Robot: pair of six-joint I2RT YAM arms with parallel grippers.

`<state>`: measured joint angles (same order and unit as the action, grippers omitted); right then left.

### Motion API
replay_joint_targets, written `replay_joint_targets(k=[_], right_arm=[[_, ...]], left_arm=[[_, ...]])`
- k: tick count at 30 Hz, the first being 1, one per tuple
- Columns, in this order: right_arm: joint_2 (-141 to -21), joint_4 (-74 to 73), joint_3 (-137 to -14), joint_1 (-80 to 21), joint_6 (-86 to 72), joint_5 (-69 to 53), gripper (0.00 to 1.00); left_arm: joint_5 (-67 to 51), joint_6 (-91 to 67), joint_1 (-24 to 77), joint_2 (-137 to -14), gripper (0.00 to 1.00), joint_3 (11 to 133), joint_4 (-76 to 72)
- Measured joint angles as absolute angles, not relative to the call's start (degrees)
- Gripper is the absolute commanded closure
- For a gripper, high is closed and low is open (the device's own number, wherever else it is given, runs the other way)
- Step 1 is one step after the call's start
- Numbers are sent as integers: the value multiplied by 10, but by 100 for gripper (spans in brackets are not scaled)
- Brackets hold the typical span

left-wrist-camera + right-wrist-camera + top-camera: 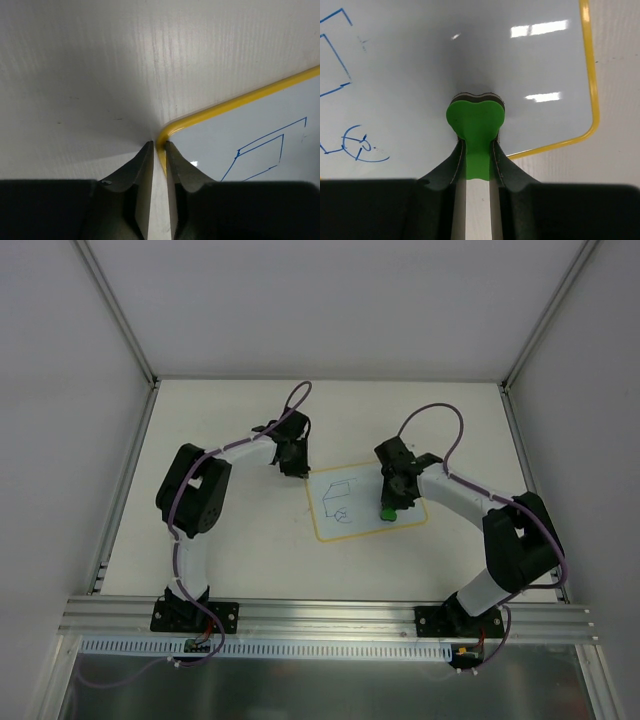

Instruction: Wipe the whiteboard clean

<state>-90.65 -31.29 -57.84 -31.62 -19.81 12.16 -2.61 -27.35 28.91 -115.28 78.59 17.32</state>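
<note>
Two pincers meet one flat white, yellow-bordered whiteboard [350, 490], just right of the white tabletop's [230, 430] centre. The right pincer [477, 141] grasps a green heart-shaped eraser [475, 117] touching the board's near right area, beside blue line sketches [357, 145]. The left pincer [159, 144] straddles its far left corner; grip untellable.

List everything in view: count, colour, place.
whiteboard: 1, white with yellow rim, table centre
drawing: 1, blue lines, whiteboard's left half
eraser: 1, green, on whiteboard's right half
table: 1, white, under everything
rail: 1, silver, table's near edge
left gripper: 1, black, pinching whiteboard's far-left corner
right gripper: 1, black, holding eraser
</note>
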Motion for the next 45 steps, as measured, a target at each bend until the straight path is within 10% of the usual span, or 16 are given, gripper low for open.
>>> replay_joint_targets(k=[4,27,45], right_arm=[[-906,-318,-575,-296,-196,133,100],[-992,-199,-606,-376,-248,60,100],[-864,-202,-474,-238,-301,96,100]], left_arm=[[-23,-265,300,-1153,100,786,168],[-8,-297,304,-1114,100,725,137],[-13,-335,304,-1095,100,699,136]])
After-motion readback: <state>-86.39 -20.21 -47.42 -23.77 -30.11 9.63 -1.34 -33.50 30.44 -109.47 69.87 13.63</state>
